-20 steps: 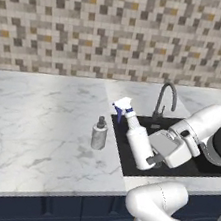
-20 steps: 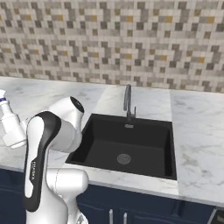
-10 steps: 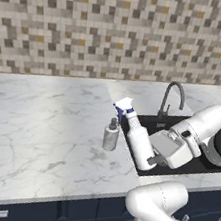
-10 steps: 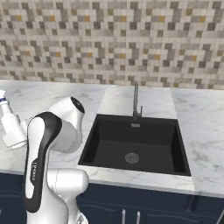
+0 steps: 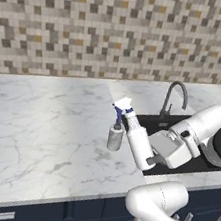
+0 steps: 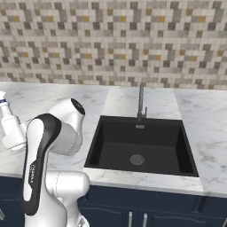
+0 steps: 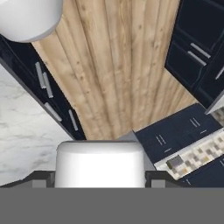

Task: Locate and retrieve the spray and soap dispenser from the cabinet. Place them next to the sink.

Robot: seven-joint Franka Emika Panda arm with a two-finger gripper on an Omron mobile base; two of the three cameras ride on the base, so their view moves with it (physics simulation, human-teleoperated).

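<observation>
My gripper [image 5: 150, 153] is shut on the spray [image 5: 137, 142], a slim white bottle held tilted with its pale nozzle [image 5: 123, 104] pointing up and left. The bottle hangs above the marble counter just left of the sink [image 5: 148, 124]. The soap dispenser [image 5: 115, 137], a small grey bottle with a dark pump, stands upright on the counter right beside the spray. From the right base view the spray [image 6: 11, 127] shows at the far left, well left of the black sink [image 6: 141, 146]. In the hand view the white spray [image 7: 100, 162] sits between my fingertips [image 7: 42, 177]. The cabinet is below the counter.
A dark gooseneck faucet [image 5: 174, 96] rises behind the basin, also the faucet [image 6: 141, 104]. White marble counter [image 5: 40, 121] stretches wide to the left, with a mosaic tile wall behind. Navy drawers [image 7: 48, 94] and wooden floor [image 7: 113, 70] lie below.
The whole scene has slid to the right in both base views, so the base has driven left. The spray stays in my gripper at the same tilt, and the soap dispenser keeps its place on the counter.
</observation>
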